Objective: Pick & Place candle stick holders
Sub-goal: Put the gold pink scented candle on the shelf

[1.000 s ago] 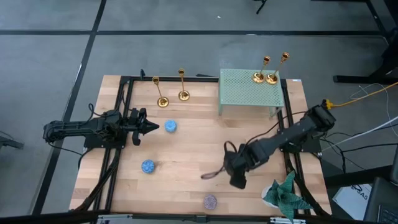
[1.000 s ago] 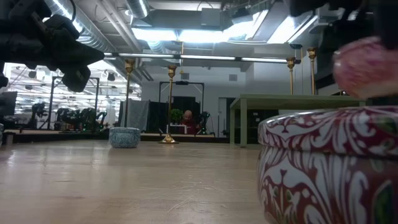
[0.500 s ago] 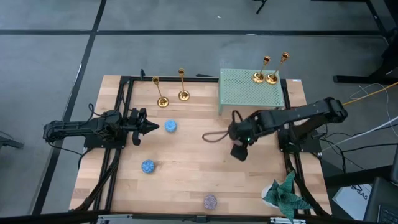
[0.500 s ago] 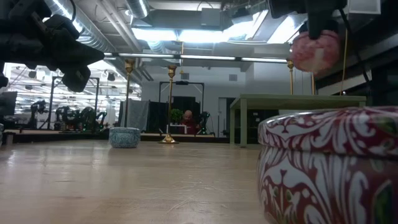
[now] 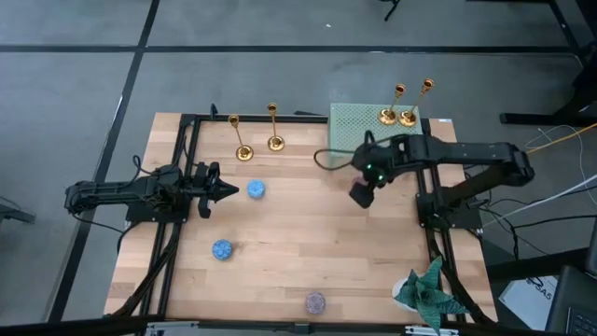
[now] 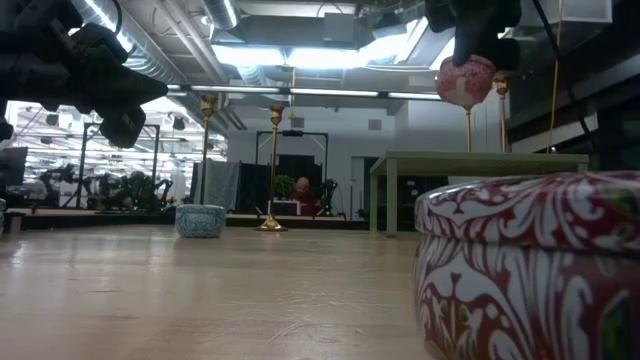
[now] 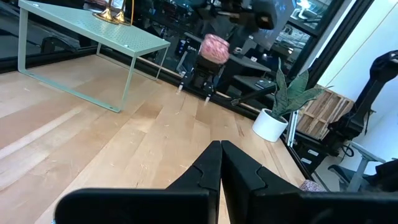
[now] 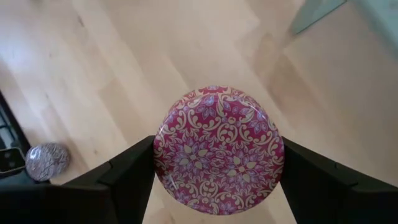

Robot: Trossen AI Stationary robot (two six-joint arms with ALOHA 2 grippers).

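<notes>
Right gripper point(image 8: 217, 177) holds a red patterned round tin point(image 8: 218, 150) between wide-set fingers point(image 8: 127, 177), aloft beside the green mesh stand point(image 5: 359, 140). Left gripper point(image 7: 220, 163) shut, empty, waiting. Candle stick holders: two point(image 5: 398, 116) on the stand beyond the fingers, two point(image 5: 259, 142) on the table. Judgement: keep the tin level and clear of those stems. No legible writing.

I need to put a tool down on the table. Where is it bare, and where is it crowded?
Bare: the wood between the three small tins and the right gripper. Crowded: the far edge, with two candle stick holders beside the green shelf.
</notes>
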